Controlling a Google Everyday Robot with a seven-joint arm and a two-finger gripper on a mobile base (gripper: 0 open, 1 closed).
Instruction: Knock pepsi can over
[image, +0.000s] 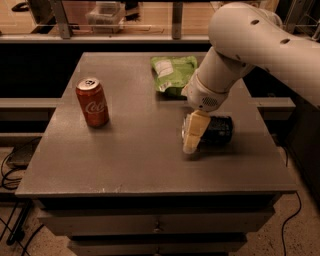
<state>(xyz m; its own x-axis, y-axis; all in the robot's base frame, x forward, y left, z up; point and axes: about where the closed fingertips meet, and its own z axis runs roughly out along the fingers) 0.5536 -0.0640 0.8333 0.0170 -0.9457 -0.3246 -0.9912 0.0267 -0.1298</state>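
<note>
The pepsi can (218, 130), dark and lying on its side, rests on the grey table (130, 150) right of centre. My gripper (192, 136) hangs from the white arm, just left of the can and touching or nearly touching it, its tips close to the table top. The can is partly hidden behind the gripper.
A red Coca-Cola can (92, 101) stands upright at the left of the table. A green snack bag (173, 73) lies at the back centre. A railing and shelves run behind the table; cables lie on the floor at left.
</note>
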